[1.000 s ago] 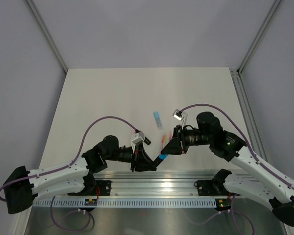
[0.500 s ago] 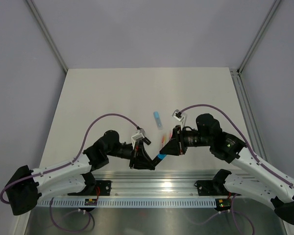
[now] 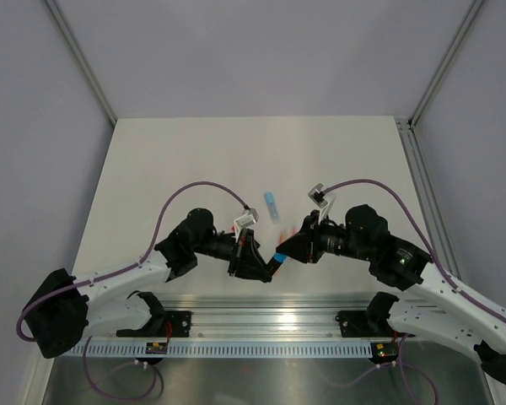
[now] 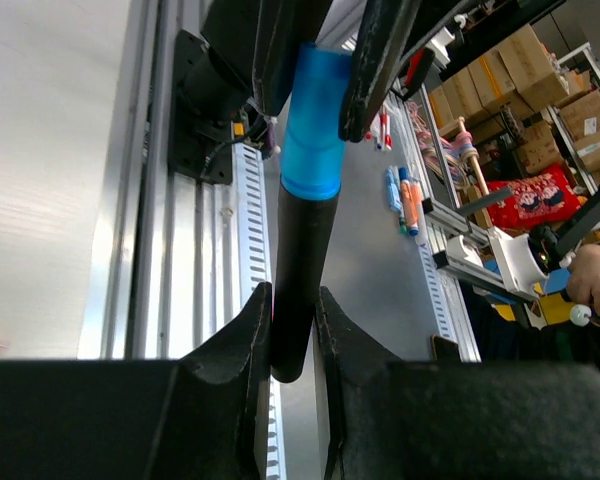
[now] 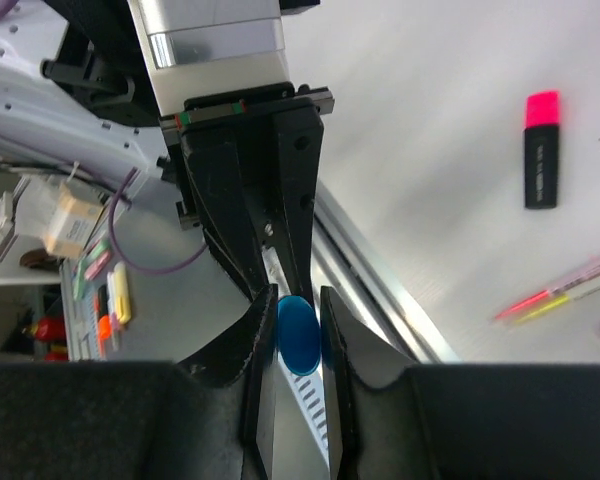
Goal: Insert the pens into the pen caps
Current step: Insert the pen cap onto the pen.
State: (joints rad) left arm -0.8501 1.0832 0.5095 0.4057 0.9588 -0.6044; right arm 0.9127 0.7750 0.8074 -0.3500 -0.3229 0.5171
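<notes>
My left gripper is shut on the rear end of a black-barrelled pen. A blue pen cap sits over the pen's front end. My right gripper is shut on that cap, seen end-on between its fingers. In the top view the two grippers meet tip to tip above the table's near edge, left gripper, right gripper, with the cap between them.
A short pale-blue pen lies on the table beyond the grippers. In the right wrist view a black marker with a pink cap and thin red-pink and yellow sticks lie on the table. The metal rail runs along the near edge.
Both grippers, joined through the pen and cap, have moved a little away from the near rail. The left arm has reached slightly further forward. Both grips are unchanged.
</notes>
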